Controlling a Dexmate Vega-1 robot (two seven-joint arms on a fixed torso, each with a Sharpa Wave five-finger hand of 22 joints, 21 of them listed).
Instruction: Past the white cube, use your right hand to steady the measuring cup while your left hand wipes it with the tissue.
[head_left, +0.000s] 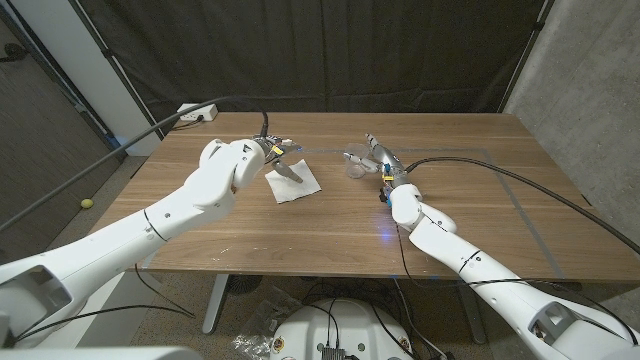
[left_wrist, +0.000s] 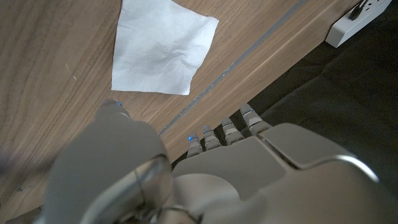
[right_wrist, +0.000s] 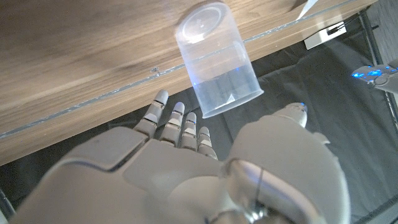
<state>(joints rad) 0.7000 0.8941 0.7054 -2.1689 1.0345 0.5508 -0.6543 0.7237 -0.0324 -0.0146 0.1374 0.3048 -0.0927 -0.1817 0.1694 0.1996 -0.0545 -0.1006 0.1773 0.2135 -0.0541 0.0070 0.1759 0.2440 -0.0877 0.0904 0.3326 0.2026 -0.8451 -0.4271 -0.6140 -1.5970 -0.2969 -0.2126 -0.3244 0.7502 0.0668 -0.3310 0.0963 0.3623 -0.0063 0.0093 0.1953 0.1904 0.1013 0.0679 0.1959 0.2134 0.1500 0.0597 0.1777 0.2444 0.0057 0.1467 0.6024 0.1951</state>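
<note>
Cup: clear plastic measuring cup (right_wrist: 217, 59) stands on the brown wooden table (head_left: 480, 215), just ahead of the right hand (head_left: 378, 160).
Right hand: fingers apart, apparently not touching.
Tissue: flat white square tissue (left_wrist: 160, 48) beneath the left hand (head_left: 275, 152).
Left hand: fingers spread, empty.

The head camera is looking down from above and behind both arms, taking in the whole bench (head_left: 330, 240) with a dark curtain behind it. The left wrist camera is sitting close behind the left robot hand (left_wrist: 205, 168), facing along it at the tissue (left_wrist: 163, 48) and the bench's edge; the head view is sharing that tissue (head_left: 294, 178). The right wrist camera is peering along the right robot hand (right_wrist: 205, 168) at the measuring cup (right_wrist: 219, 59), which the head view is also catching (head_left: 358, 167).
</note>
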